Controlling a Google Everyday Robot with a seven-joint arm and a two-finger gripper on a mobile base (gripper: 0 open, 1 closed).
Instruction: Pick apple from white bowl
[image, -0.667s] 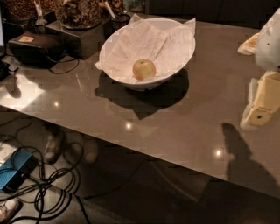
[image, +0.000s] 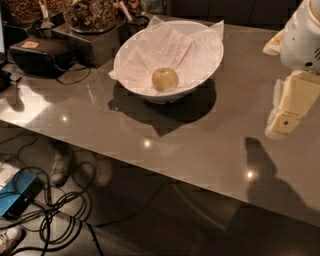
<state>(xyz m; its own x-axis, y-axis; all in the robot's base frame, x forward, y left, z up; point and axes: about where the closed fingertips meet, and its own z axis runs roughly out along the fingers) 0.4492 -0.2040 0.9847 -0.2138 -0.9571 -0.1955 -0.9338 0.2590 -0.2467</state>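
A small yellow-green apple (image: 165, 79) lies near the middle of the wide white bowl (image: 166, 96), on the crinkled white paper lining it. The bowl stands on the grey table (image: 210, 150), toward its back. My gripper (image: 281, 124), cream-coloured under the white arm (image: 302, 37), hangs above the table at the right edge of the view. It is well to the right of the bowl, apart from it, and holds nothing that I can see. Its shadow falls on the table below it.
Dark containers of brown snacks (image: 90, 15) and a black device (image: 39, 54) with a cord stand at the back left of the table. Under the table's front edge are cables (image: 50, 210), a blue box (image: 15, 196) and shoes (image: 62, 165).
The gripper has shifted slightly left. The apple and the bowl have not moved.
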